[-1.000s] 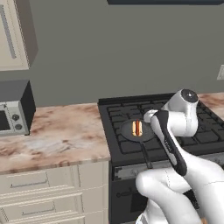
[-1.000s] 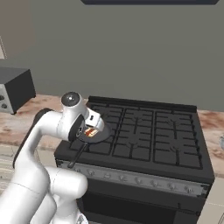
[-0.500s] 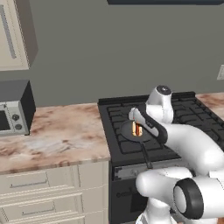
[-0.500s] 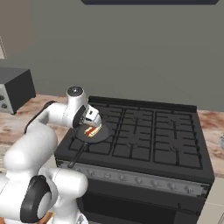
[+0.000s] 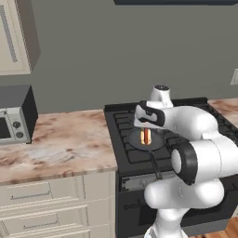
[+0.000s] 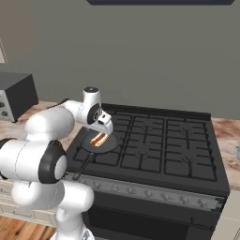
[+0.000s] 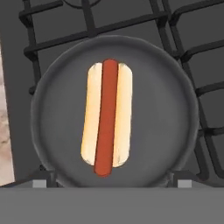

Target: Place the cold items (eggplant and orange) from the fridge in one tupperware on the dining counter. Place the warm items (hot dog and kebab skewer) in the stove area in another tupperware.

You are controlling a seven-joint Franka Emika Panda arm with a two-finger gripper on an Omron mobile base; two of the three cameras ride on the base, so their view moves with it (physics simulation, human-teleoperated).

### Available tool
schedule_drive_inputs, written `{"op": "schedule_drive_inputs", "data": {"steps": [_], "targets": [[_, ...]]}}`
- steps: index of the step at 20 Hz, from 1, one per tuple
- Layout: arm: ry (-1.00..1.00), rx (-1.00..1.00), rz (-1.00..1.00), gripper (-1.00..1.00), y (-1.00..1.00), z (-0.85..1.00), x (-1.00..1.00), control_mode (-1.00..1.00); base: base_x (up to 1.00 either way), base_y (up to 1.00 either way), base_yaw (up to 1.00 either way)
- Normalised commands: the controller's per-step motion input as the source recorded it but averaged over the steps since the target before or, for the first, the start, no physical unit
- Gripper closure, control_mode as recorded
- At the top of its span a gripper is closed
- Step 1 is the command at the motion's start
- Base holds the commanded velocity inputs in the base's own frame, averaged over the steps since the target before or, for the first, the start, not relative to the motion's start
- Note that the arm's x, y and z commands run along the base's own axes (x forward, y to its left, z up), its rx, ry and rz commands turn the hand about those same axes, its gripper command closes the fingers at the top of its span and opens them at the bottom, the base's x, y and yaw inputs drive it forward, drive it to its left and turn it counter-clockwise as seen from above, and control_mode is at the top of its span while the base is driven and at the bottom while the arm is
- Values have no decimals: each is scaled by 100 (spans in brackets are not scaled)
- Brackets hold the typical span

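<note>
- On the stove's (image 6: 154,145) near-left burner sits a dark round pan (image 7: 175,122), its thin handle pointing toward the near edge.
- Lying in the middle of that pan — the hot dog (image 7: 106,118), a red sausage in a pale bun, nothing touching it.
- Just above the pan hangs the claw (image 5: 148,124), fingers spread wide and empty, aimed down at the hot dog.
- Left of the stove runs the marble desk (image 5: 60,146) — a microwave (image 5: 14,116) stands at its far-left end.
</note>
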Motion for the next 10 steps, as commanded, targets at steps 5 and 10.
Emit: {"op": "schedule_drive_inputs", "data": {"steps": [5, 10], "targets": [[5, -3, 0, -100, -3, -54, 47, -100, 0, 0, 0], [-3, -11, 4, -100, 12, -71, 41, -100, 0, 0, 0]]}}
